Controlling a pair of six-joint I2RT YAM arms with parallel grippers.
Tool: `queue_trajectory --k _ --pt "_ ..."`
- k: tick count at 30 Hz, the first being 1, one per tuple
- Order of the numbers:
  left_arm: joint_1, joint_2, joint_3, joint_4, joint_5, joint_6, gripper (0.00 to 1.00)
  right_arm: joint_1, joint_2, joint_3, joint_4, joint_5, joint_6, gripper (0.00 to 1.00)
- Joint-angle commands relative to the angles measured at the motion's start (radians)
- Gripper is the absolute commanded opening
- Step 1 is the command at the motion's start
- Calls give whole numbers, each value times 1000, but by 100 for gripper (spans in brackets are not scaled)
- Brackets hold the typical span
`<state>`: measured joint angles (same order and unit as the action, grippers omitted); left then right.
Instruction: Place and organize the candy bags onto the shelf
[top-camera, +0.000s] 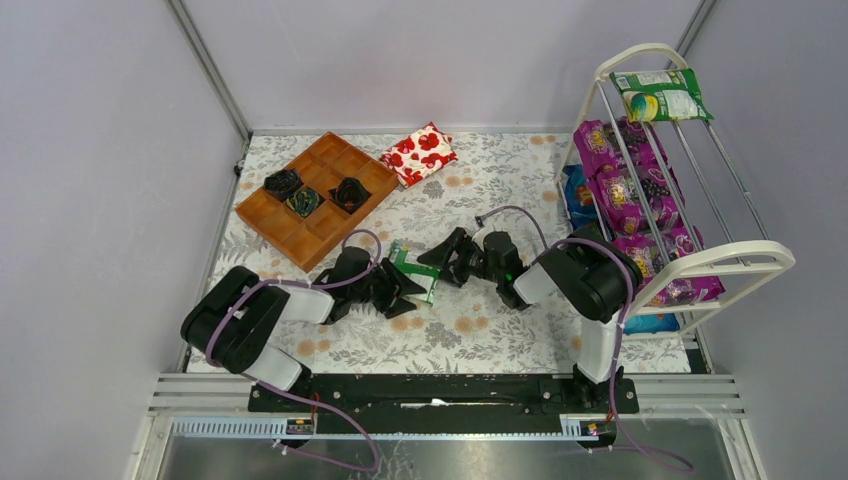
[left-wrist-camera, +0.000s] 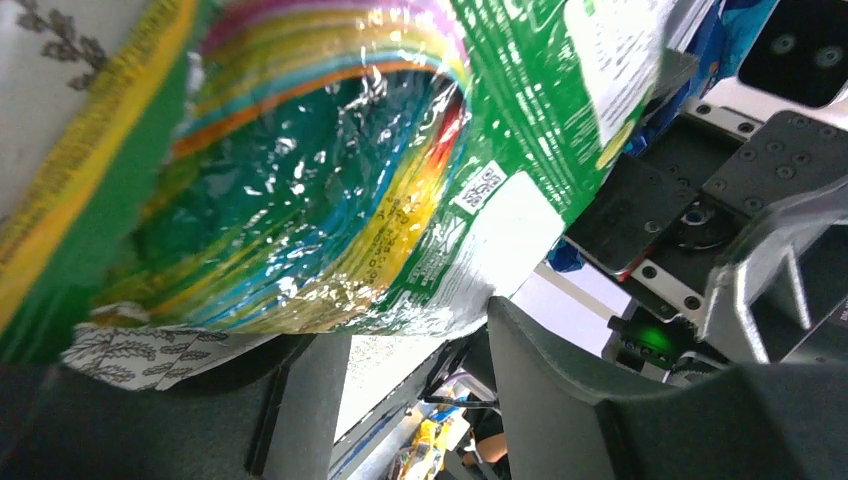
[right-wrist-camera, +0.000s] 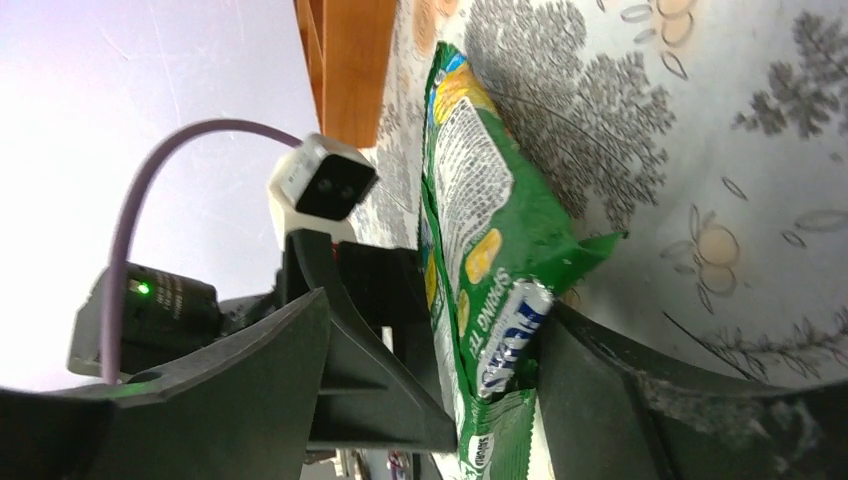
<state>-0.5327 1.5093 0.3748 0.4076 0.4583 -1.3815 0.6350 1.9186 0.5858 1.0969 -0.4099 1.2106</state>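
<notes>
A green-and-white candy bag (top-camera: 416, 272) stands on edge on the table between my two grippers. My left gripper (top-camera: 403, 287) is open, with its fingertips against the bag's broad face (left-wrist-camera: 330, 170). In the left wrist view the left gripper (left-wrist-camera: 415, 320) shows a wide gap between its fingers. My right gripper (top-camera: 441, 262) is open around the bag's other end. In the right wrist view the bag (right-wrist-camera: 480, 250) lies between the fingers of the right gripper (right-wrist-camera: 440, 305), against the right-hand one. The white shelf (top-camera: 700, 266) holds a green bag (top-camera: 660, 97) on top and purple bags (top-camera: 625, 190) below.
A brown compartment tray (top-camera: 300, 245) with dark items sits at the back left. A red-and-white flowered packet (top-camera: 420, 152) lies beside it. Blue bags (top-camera: 577, 192) lie under the shelf. Grey walls close in both sides.
</notes>
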Motion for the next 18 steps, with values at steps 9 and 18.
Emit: queue_trajectory --k 9,18 --pt "-7 17 -67 50 33 68 56 20 48 122 20 58 10 33" --pt "2 -274 140 -358 -115 336 65 20 -97 159 -227 85 -150 8"
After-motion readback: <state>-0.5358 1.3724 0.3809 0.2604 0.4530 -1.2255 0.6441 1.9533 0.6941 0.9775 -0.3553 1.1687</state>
